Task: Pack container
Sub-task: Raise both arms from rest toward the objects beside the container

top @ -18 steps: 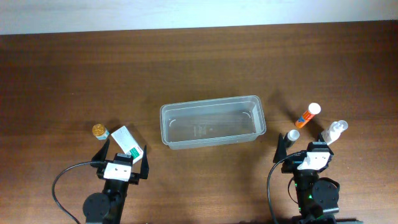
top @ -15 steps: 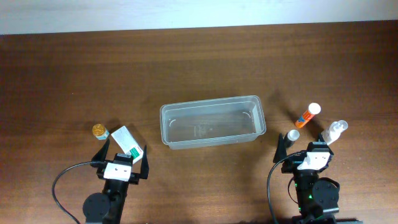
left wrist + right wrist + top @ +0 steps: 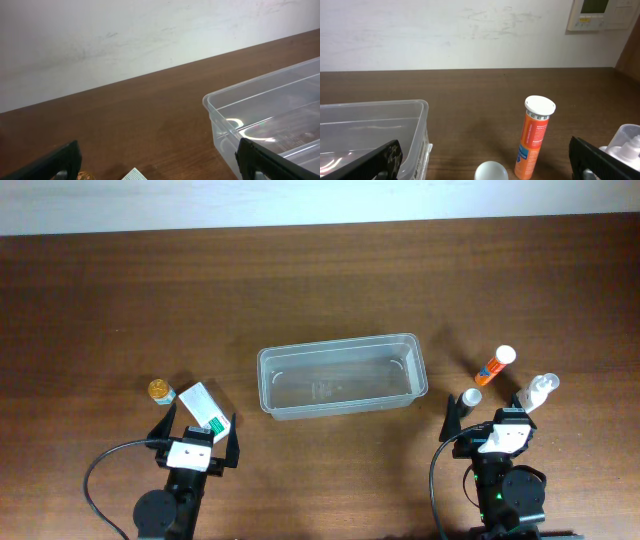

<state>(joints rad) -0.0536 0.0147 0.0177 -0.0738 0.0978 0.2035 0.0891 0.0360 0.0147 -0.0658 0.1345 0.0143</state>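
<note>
The clear plastic container (image 3: 341, 375) sits empty mid-table; it also shows in the left wrist view (image 3: 270, 117) and the right wrist view (image 3: 370, 130). My left gripper (image 3: 196, 432) is open near the front edge, over a white and green packet (image 3: 205, 408), beside a small gold-capped bottle (image 3: 160, 391). My right gripper (image 3: 490, 416) is open. In front of it are a small grey-capped bottle (image 3: 471, 399), an orange tube with a white cap (image 3: 495, 365) and a clear spray bottle (image 3: 537, 391). The orange tube (image 3: 534, 137) stands upright in the right wrist view.
A pale wall (image 3: 125, 35) rises behind the table's far edge. A wall panel (image 3: 597, 14) hangs at the right. Black cables (image 3: 100, 470) loop beside both arm bases at the front edge.
</note>
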